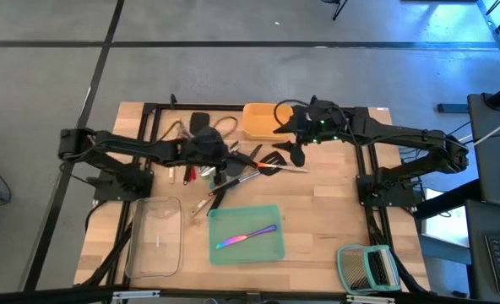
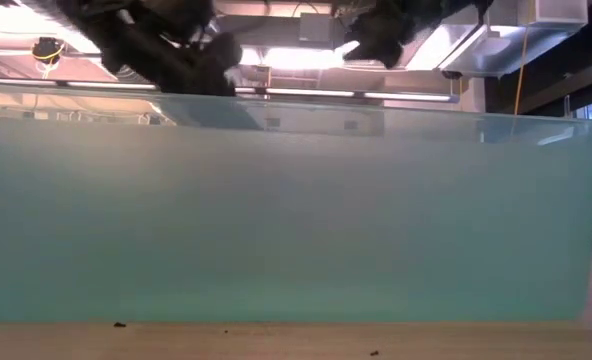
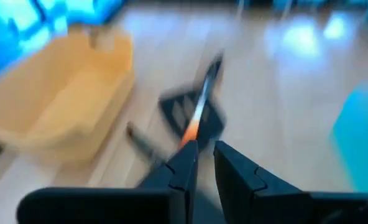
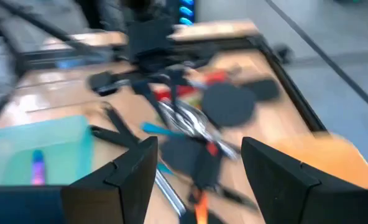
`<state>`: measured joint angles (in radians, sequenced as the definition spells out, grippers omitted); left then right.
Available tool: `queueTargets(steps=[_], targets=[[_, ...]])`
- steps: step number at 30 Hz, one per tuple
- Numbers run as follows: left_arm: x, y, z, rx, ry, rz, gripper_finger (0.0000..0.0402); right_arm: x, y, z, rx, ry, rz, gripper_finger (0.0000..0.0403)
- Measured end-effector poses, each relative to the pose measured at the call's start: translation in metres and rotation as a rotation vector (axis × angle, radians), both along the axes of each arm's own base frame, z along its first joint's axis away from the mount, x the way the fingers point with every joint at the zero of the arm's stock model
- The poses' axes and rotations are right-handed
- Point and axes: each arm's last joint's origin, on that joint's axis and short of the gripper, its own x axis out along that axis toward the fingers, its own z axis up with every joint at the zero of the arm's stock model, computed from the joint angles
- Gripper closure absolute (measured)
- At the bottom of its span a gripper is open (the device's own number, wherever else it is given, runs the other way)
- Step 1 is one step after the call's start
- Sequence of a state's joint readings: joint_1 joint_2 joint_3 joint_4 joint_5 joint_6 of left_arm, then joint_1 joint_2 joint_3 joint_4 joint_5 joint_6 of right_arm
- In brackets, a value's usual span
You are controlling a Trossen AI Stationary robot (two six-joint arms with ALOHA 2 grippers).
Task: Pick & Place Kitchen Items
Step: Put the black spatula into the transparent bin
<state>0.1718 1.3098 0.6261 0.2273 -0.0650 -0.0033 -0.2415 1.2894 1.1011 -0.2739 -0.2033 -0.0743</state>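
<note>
One iridescent knife lies in the teal tray; the utensil pile remains on the counter. The left hand is nearly closed over the pile, empty; the right hand is open.

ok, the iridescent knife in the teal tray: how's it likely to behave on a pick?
The iridescent knife looks thin and lies flat on the teal tray floor, so a claw probably gets little edge to pinch. Its glossy finish suggests it may slip. It looks rigid, likely metal, so it shouldn't flop, and flat enough not to roll.
</note>
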Motion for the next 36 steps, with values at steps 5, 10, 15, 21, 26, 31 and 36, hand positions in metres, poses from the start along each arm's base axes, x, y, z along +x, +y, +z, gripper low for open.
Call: queueTargets(steps=[5, 10, 15, 21, 26, 31, 36], targets=[[-0.024, 0.004, 0.018, -0.089, -0.345, -0.133, 0.0352, 0.017, -0.002, 0.0, 0.014, -0.177, 0.168, 0.0169], [-0.044, 0.009, 0.041, -0.127, -0.519, -0.229, 0.0354, 0.031, -0.007, -0.009, 0.072, -0.222, 0.113, 0.0169], [-0.059, 0.009, 0.059, -0.146, -0.602, -0.214, 0.0352, 0.042, -0.012, -0.02, 0.123, -0.204, -0.031, 0.0169], [-0.072, 0.005, 0.061, -0.226, -0.543, -0.2, 0.0351, 0.051, -0.008, -0.033, 0.158, -0.161, -0.03, 0.0169], [-0.083, 0.0, 0.071, -0.252, -0.59, -0.222, 0.0355, 0.057, -0.004, -0.043, 0.123, -0.132, 0.0, 0.0169], [-0.09, -0.004, 0.078, -0.238, -0.611, -0.223, 0.0355, 0.061, -0.001, -0.049, 0.073, -0.113, 0.032, 0.0169], [-0.095, -0.003, 0.046, -0.264, -0.305, -0.147, 0.0356, 0.067, -0.001, -0.058, 0.025, -0.085, 0.003, 0.0169]])
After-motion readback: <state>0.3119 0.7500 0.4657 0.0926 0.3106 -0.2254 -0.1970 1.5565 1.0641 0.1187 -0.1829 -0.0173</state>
